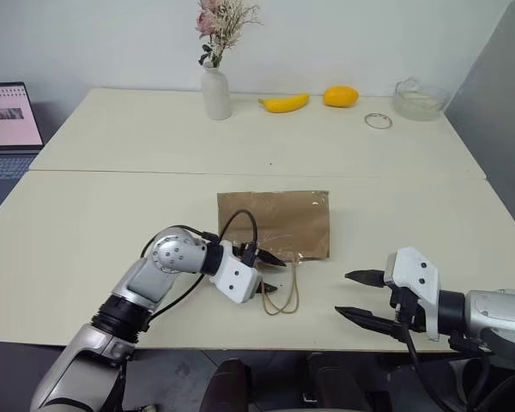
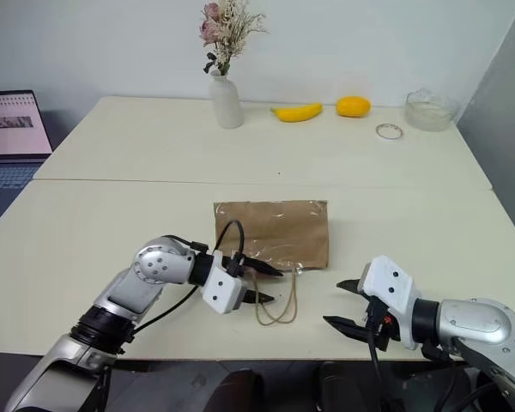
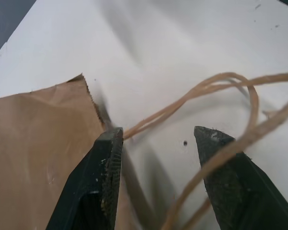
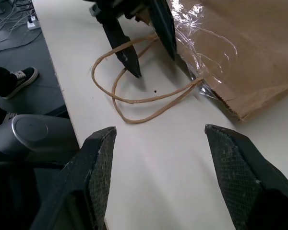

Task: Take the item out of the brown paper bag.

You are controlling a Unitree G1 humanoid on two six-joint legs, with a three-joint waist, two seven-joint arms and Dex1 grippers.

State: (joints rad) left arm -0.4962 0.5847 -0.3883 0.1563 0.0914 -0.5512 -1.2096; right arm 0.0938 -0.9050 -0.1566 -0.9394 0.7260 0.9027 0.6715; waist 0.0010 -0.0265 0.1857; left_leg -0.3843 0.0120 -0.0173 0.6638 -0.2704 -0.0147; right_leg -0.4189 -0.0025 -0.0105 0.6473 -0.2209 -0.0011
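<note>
We were at the opening step: the bag lay flat on the desk, its handles trailing toward us. Our left end effector stood open at the bag's mouth, holding nothing; the right end effector waited open, well apart. No bottle was in sight. Next we needed to lift the mouth edge.

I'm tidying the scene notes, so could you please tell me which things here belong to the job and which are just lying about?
Job: creased brown paper bag; its tan loop handles; open left tool; open right tool.
Lying about: yellow banana; orange fruit; white flower vase; clear glass bowl; laptop.
</note>
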